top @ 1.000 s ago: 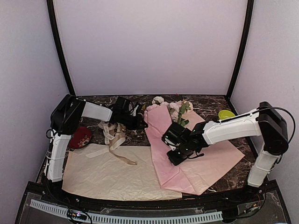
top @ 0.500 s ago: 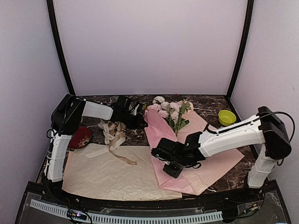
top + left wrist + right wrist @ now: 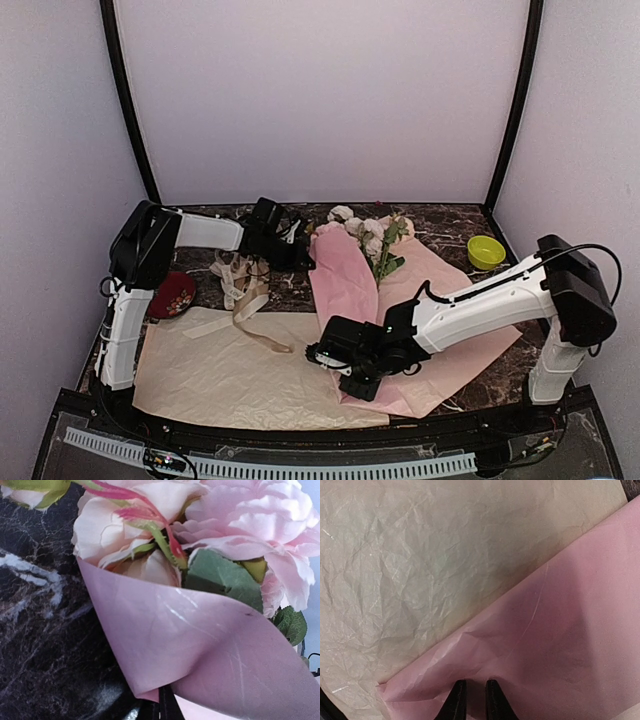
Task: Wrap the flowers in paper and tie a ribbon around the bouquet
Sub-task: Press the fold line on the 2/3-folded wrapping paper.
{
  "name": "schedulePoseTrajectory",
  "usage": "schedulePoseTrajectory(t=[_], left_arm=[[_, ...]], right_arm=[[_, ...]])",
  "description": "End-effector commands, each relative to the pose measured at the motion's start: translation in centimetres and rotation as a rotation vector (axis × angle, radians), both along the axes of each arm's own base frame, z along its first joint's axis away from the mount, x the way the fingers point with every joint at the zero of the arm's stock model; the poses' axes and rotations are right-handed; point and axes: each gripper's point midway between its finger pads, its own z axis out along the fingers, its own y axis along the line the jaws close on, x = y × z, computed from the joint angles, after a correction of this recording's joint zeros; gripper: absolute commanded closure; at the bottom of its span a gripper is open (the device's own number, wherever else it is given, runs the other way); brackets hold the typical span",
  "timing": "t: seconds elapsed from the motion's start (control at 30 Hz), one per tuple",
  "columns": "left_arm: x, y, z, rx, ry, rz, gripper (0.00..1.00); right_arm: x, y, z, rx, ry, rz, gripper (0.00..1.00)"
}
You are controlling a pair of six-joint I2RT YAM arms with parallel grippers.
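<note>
Pinch paper [image 3: 345, 285] fold beside flowers [image 3: 225, 520] with left gripper [image 3: 162, 705], closed tight on it. With right gripper [image 3: 472, 700], narrow on paper's near edge over cream sheet [image 3: 420, 555], draw flap across stems evenly; avoid tearing.

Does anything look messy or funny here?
Yes. The ribbon tangle on the left is a floppy heap, not laid out straight. The cream sheet is crinkled all over, and the pink paper lies crooked across its edge.
</note>
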Motion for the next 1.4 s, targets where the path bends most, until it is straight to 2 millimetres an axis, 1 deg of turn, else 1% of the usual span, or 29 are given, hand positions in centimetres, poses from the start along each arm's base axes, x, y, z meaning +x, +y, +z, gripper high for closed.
schedulePoseTrajectory(t=[0.0,0.23,0.27,0.37,0.43,0.5,0.6,0.7,0.77,0.8,0.83,0.87,0.9,0.93,0.97,1.0,1.03,1.07,1.13,1.17,1.23,1.33,1.37], left_arm=[[2.0,1.2,2.7,0.092,-0.118,0.018,1.00],[2.8,1.7,3.9,0.124,-0.170,0.036,1.00],[2.8,1.7,4.1,0.123,-0.178,0.036,0.97],[3.5,2.3,3.8,0.159,-0.206,0.058,0.77],[4.3,3.1,4.0,0.181,-0.228,0.083,0.68],[5.3,3.6,4.7,0.176,-0.252,0.101,0.63],[6.7,4.5,5.7,0.181,-0.278,0.127,0.60],[8.5,6.6,6.6,0.198,-0.291,0.187,0.60],[9.6,8.1,7.6,0.197,-0.292,0.222,0.60],[9.9,8.4,8.3,0.204,-0.302,0.219,0.61],[9.7,8.2,9.2,0.210,-0.315,0.201,0.63],[9.1,7.7,10.1,0.211,-0.336,0.171,0.65],[8.0,6.7,10.9,0.213,-0.364,0.129,0.66],[6.5,5.6,11.7,0.221,-0.401,0.081,0.67],[4.2,4.5,12.4,0.228,-0.435,0.030,0.68],[2.3,3.0,13.2,0.222,-0.462,-0.017,0.69],[-0.4,2.3,11.9,0.223,-0.430,-0.067,0.71],[-3.0,1.1,11.5,0.193,-0.401,-0.125,0.74],[-8.1,-0.6,9.7,0.135,-0.314,-0.217,0.79],[-10.2,-1.2,9.0,0.112,-0.274,-0.247,0.81],[-13.6,-1.8,7.4,0.091,-0.198,-0.297,0.85],[-18.9,-4.1,6.2,0.070,-0.163,-0.443,0.86],[-20.3,-4.6,5.7,0.075,-0.152,-0.489,0.87]], right_arm=[[-3.4,-2.8,-3.7,-0.104,0.144,0.027,0.85],[-4.2,-3.8,-5.0,-0.120,0.183,0.008,0.87],[-4.3,-3.8,-5.1,-0.119,0.188,0.006,0.87],[-4.4,-3.9,-5.4,-0.112,0.192,-0.002,0.88],[-4.3,-3.9,-5.4,-0.115,0.188,-0.005,0.88],[-4.3,-3.9,-5.4,-0.112,0.188,-0.009,0.88],[-4.3,-4.1,-5.5,-0.120,0.187,-0.010,0.88],[-4.3,-4.0,-5.5,-0.116,0.186,-0.014,0.88],[-4.2,-3.8,-5.4,-0.109,0.184,-0.015,0.88],[-4.2,-3.8,-5.4,-0.106,0.183,-0.016,0.88],[-4.1,-3.7,-5.4,-0.105,0.181,-0.018,0.88],[-4.1,-3.6,-5.4,-0.104,0.179,-0.017,0.88],[-4.1,-3.6,-5.4,-0.101,0.178,-0.019,0.88],[-4.0,-3.5,-5.3,-0.099,0.177,-0.020,0.88],[-4.0,-3.5,-5.3,-0.098,0.171,-0.021,0.88],[-3.9,-3.5,-5.3,-0.100,0.167,-0.024,0.88],[-3.8,-3.6,-5.3,-0.103,0.162,-0.024,0.88],[-3.8,-3.7,-5.3,-0.103,0.159,-0.026,0.88],[-3.7,-3.7,-5.3,-0.102,0.157,-0.024,0.88],[-3.8,-3.7,-5.4,-0.100,0.159,-0.021,0.88],[-3.8,-3.7,-5.3,-0.104,0.158,-0.014,0.88],[-3.7,-3.8,-5.5,-0.117,0.154,-0.006,0.88],[-3.8,-3.9,-5.5,-0.121,0.156,-0.002,0.88]])
